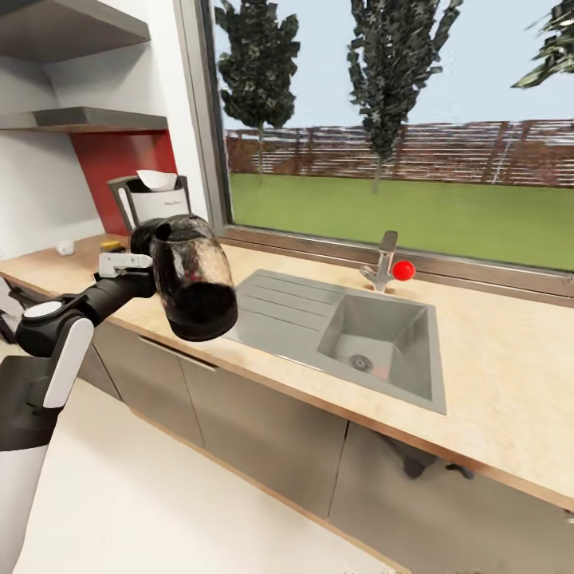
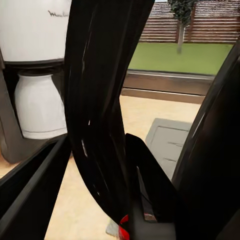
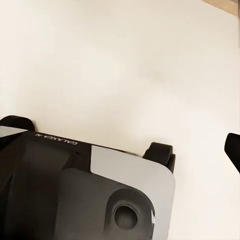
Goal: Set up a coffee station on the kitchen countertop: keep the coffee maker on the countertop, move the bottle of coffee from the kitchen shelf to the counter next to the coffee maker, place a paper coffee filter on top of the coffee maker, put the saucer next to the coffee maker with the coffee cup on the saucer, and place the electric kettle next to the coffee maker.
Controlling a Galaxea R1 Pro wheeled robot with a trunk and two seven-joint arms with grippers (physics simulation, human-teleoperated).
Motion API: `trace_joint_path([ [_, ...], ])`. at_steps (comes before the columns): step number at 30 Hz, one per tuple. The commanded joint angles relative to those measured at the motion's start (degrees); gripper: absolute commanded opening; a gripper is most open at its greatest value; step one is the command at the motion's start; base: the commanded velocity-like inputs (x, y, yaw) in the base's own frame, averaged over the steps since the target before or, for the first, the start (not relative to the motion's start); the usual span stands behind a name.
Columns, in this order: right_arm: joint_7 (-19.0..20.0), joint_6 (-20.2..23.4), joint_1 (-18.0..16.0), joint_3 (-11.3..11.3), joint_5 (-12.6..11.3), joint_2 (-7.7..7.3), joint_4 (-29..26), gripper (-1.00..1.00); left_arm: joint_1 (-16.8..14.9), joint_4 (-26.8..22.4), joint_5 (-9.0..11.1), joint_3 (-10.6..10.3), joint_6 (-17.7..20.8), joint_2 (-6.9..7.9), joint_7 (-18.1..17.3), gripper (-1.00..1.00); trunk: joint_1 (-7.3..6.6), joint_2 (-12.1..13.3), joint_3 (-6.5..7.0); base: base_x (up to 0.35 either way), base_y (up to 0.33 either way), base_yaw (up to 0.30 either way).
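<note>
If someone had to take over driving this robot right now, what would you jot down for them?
Left gripper: shut on the electric kettle, held in the air above the kitchen countertop edge, left of the sink.
Right gripper: state unclear; its camera faces the floor.
Coffee maker stands on the counter, with the paper coffee filter on top.
Left: set the kettle beside the coffee maker.

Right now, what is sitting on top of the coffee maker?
A white paper coffee filter sits in the top of the coffee maker. The held electric kettle covers the machine's lower front in the head view, but its base can be seen in the left wrist view.
</note>
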Motion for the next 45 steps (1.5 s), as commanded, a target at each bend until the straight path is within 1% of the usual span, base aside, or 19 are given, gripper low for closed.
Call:
trace_joint_path([
  [1, 0.04, 0.49, -0.03, 0.32, -0.59, -0.05, -0.07, 1.00, -0.04, -0.07, 0.01, 0.01, 0.26, 0.04, -0.14, -1.00, 0.00, -0.04, -0.06, 0.000, 0.059, -0.225],
  [6, 0.00, 0.33, -0.03, 0.32, -0.57, -0.05, -0.12, 1.00, -0.04, -0.02, 0.00, 0.01, 0.27, 0.04, -0.14, -1.00, 0.00, -0.04, -0.06, 0.000, 0.184, -0.128],
  [17, 0.05, 0.41, -0.03, 0.32, -0.56, -0.05, -0.10, 1.00, -0.04, 0.06, 0.00, 0.01, 0.27, 0.04, -0.14, -1.00, 0.00, -0.04, -0.06, 0.000, 0.276, -0.011],
  [30, -0.10, 0.12, -0.03, 0.32, -0.56, -0.05, -0.07, 1.00, -0.04, 0.30, -0.26, 0.01, 0.27, 0.07, -0.05, -1.00, 0.00, -0.04, -0.06, 0.149, 0.131, 0.000],
  [41, -0.02, 0.18, -0.03, 0.32, -0.56, -0.07, -0.05, 1.00, -0.04, 0.37, -0.26, 0.01, 0.27, 0.08, -0.05, -1.00, 0.00, -0.04, -0.06, 0.059, 0.089, -0.002],
  [45, -0.02, 0.19, -0.03, 0.32, -0.56, -0.10, -0.05, 1.00, -0.04, 0.34, -0.26, 0.01, 0.25, 0.09, -0.05, -1.00, 0.00, -0.04, -0.06, 0.015, 0.027, -0.168],
])
